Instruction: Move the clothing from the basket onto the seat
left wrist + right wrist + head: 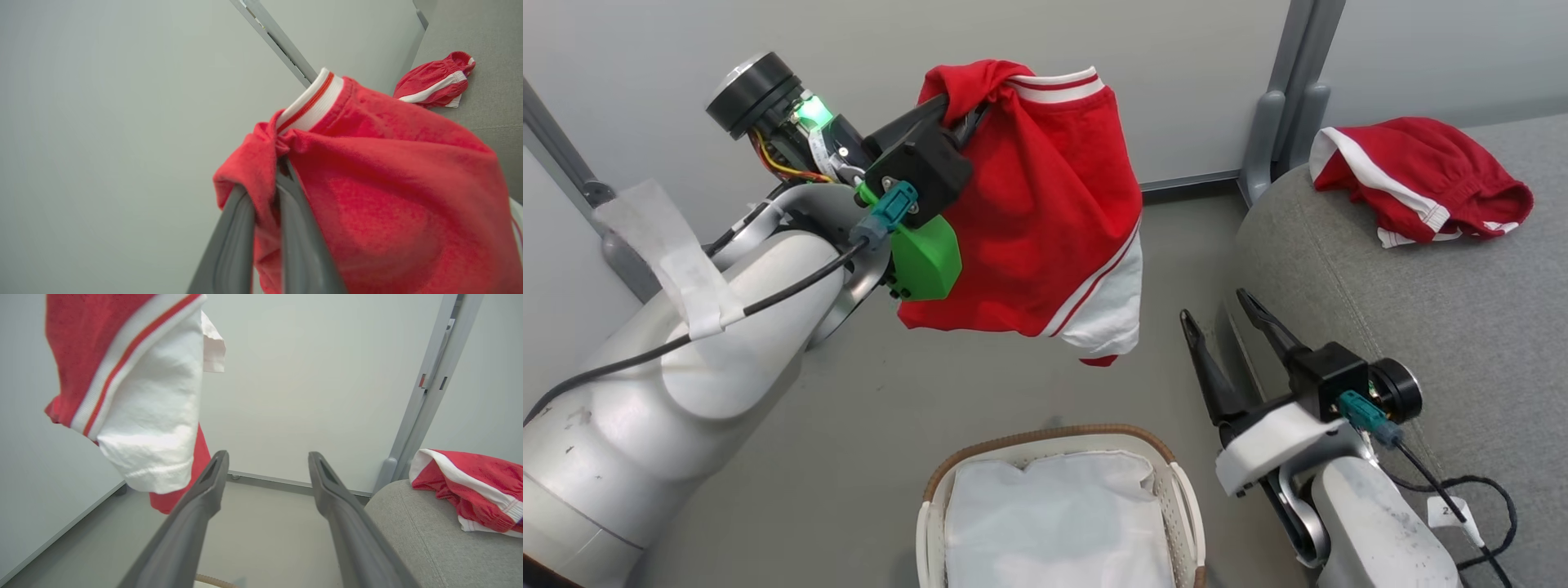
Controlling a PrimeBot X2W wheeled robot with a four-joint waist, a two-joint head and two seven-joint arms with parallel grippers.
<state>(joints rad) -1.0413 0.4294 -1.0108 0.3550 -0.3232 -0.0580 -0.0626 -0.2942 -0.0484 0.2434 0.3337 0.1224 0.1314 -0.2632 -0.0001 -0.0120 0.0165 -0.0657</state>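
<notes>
At the top centre of the head view, the left claw (964,114) is clenched on the bunched collar end of one red garment (1045,212), which hangs free in the air above the grey floor (890,408), its white panel lowest. Garments counted: two. The second garment (1421,175) lies crumpled on the seat (1421,327), at that view's upper right. One basket (1045,434) stands at the bottom centre, holding one white liner sheet (1054,523) and no red cloth. The right claw (1214,304) is released, its two fingers spread apart and gripping nothing, just beside the rounded edge of the seat. Along the left wrist view, the left claw (265,179) has both fingers closed on a fold of the red garment (388,196), whose white collar band with one red stripe stands above the fingertips; the second garment (433,79) rests on the seat (482,49) beyond. Along the right wrist view, the right claw (267,457) holds its fingers wide and empty; the red garment (135,375) hangs at upper left, clear of them, and the second garment (470,486) lies on the seat (408,539) at right.
</notes>
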